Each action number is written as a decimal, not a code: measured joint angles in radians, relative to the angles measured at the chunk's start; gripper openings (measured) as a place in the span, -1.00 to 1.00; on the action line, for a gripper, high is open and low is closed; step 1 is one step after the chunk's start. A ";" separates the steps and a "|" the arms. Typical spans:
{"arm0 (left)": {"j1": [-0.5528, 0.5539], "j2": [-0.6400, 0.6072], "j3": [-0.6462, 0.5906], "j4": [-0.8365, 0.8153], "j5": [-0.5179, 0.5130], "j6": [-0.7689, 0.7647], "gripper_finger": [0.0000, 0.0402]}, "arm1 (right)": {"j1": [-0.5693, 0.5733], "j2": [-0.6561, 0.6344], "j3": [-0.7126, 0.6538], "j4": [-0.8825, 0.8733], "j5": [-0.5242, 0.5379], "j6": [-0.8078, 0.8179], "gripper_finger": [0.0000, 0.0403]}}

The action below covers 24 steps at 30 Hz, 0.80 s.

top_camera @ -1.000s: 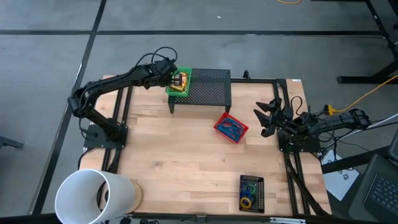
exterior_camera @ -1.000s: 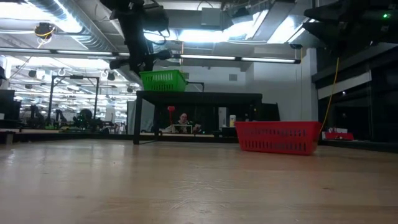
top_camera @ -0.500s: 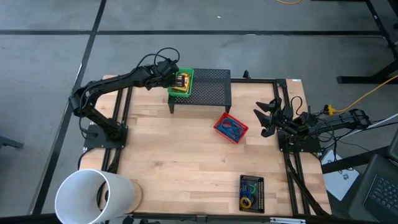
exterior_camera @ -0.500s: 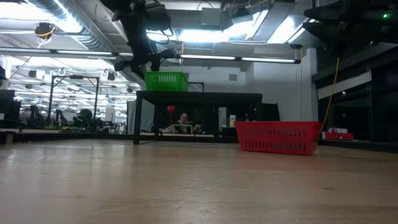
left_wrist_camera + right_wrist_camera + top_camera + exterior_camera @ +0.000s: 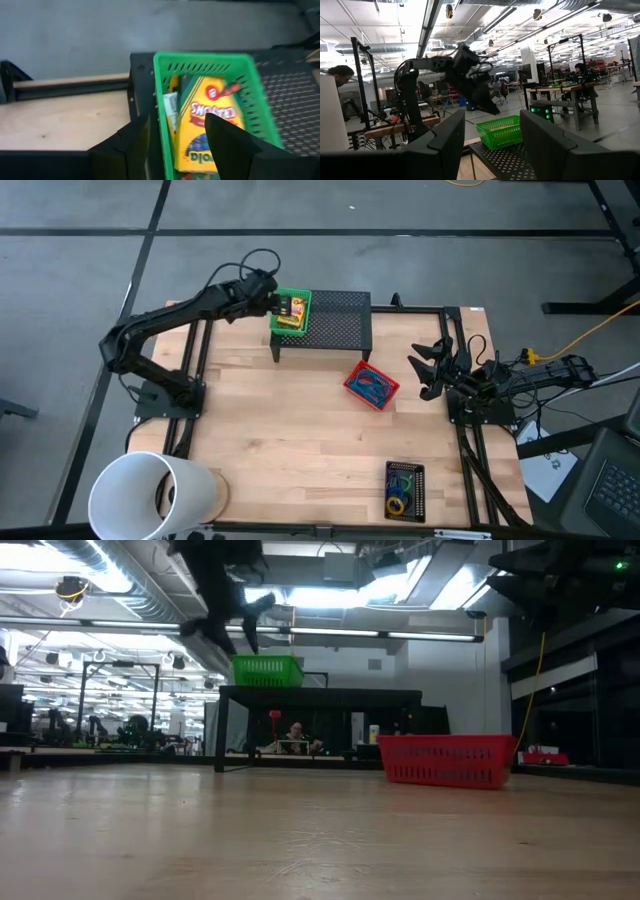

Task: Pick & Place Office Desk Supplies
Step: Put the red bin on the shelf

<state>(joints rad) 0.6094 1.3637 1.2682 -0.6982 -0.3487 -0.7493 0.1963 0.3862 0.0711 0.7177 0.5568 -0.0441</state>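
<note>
A green mesh tray (image 5: 291, 312) holding yellow crayon boxes (image 5: 207, 125) stands on the left end of a black mesh shelf (image 5: 338, 322) at the table's far side. My left gripper (image 5: 267, 301) hovers open just above and to the left of the tray (image 5: 265, 670), touching nothing; in its wrist view the tray's left wall (image 5: 161, 105) lies below the gap between the fingers. A red tray (image 5: 372, 384) with a blue cord bundle sits mid-table. A black tray (image 5: 405, 490) with coloured rubber bands lies near the front edge. My right gripper (image 5: 428, 370) waits open at the right.
A big white cylinder (image 5: 150, 496) lies at the near left corner. The shelf stands on legs (image 5: 222, 730) above the wooden table (image 5: 290, 420). Black frame rails run along the table's left and right sides. A person sits in the room beyond the table (image 5: 294, 735).
My left gripper, shut on the green tray's left rim a second ago, shifted the tray a little to the right onto the shelf, then opened, let go and rose, drawing back toward the table's left. The tray stays on the shelf.
</note>
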 joint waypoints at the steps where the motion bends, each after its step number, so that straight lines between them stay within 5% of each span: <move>1: -0.001 -0.017 0.000 0.000 0.000 0.005 -0.05 | 0.000 0.000 0.000 0.000 0.000 0.000 -0.06; 6: -0.063 -0.097 0.000 0.060 0.019 0.100 -0.06 | 0.000 0.000 0.000 0.000 0.000 -0.001 -0.06; 14: -0.327 -0.142 0.002 0.355 0.214 0.419 -0.14 | 0.000 0.000 0.000 -0.003 0.003 -0.019 -0.06; 24: -0.693 0.018 0.026 0.453 -0.007 0.668 -0.18 | 0.000 0.000 0.000 -0.021 0.003 -0.021 -0.06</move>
<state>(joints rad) -0.0839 1.3816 1.2937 -0.2448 -0.3557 -0.0814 0.1963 0.3866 0.0715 0.6969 0.5602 -0.0647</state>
